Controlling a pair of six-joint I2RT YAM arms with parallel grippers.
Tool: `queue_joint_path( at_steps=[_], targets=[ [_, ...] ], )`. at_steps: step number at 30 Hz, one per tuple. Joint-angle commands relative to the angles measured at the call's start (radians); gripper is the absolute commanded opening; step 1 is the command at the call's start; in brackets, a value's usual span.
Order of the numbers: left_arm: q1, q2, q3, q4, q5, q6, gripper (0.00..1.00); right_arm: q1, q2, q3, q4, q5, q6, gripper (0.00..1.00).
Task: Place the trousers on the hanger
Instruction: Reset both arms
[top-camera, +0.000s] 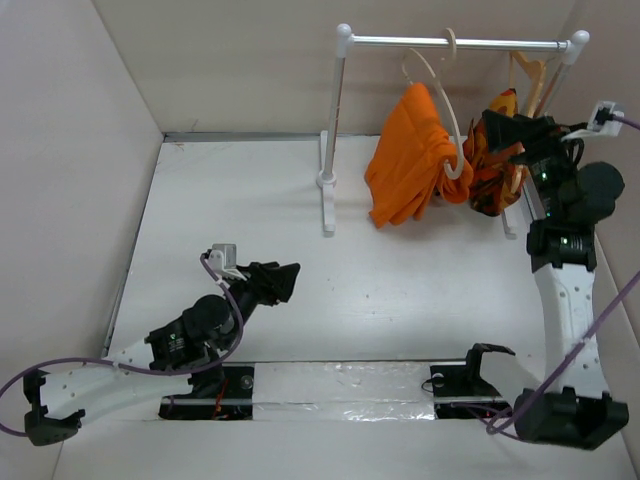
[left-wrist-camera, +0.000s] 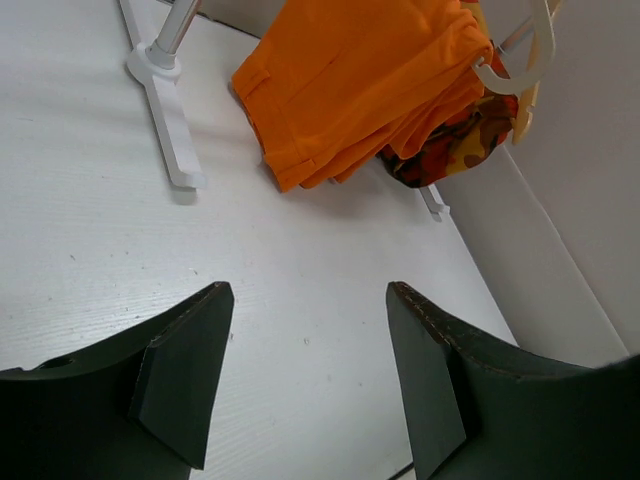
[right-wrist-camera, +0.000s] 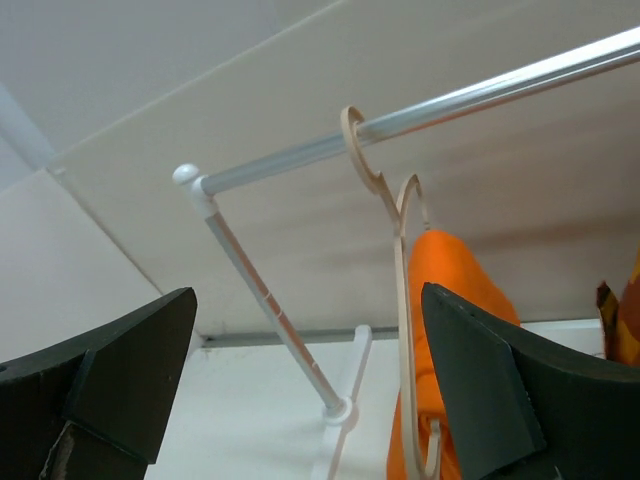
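Rack at the far end of the tabletop (top-camera: 400, 290). The hanger (top-camera: 458, 165) is hooked over the silver rail (top-camera: 395, 42), about midway along it.

The trousers (top-camera: 408, 160) are draped over the hanger in thick orange folds that hang low beside the rack's left post (right-wrist-camera: 270, 300). We cannot tell whether the bottom edge touches the tabletop.

Just to the right of the trousers on the same rail hangs a patterned garment (top-camera: 492, 165) on a darker tan hanger (top-camera: 527, 75). In the left wrist view its cloth sits against the orange folds.

Left arm: high above the tabletop and well short of the rack. The left gripper (left-wrist-camera: 310, 370) points toward the trousers and the rack's white foot (left-wrist-camera: 170, 110). Its jaws are spread wide, with only bare tabletop between them.

Right arm: stretched up along the right side, with its wrist beside the patterned garment in the overhead view. The right gripper (right-wrist-camera: 310, 385) looks up at the rail from below — its jaws are parted wide and hold nothing. The hanger's hook and one thin arm are framed between the jaws but well beyond them, not touched. Orange cloth shows behind that arm.

Neither gripper is in contact with the trousers, the hanger or the rack.
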Motion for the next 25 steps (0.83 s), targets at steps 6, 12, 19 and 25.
queue_joint_path(
  at_steps=[6, 12, 19, 25],
  targets=[
    [0.002, -0.087, 0.1, -0.143, -0.09, -0.058, 0.62, -0.007, -0.473, -0.329, -0.203, -0.188, -0.203, 1.0],
    [-0.007, -0.21, 0.07, -0.315, -0.129, -0.196, 0.62, -0.007, -0.784, -0.536, -0.516, -0.153, -0.321, 1.0],
    [-0.007, -0.38, -0.001, -0.357, -0.149, -0.26, 0.62, -0.007, -0.918, -0.685, -0.699, -0.167, -0.402, 1.0],
    [-0.007, -0.342, -0.001, -0.34, -0.136, -0.253, 0.62, -0.007, -0.899, -0.612, -0.714, -0.156, -0.439, 1.0]
  ],
)
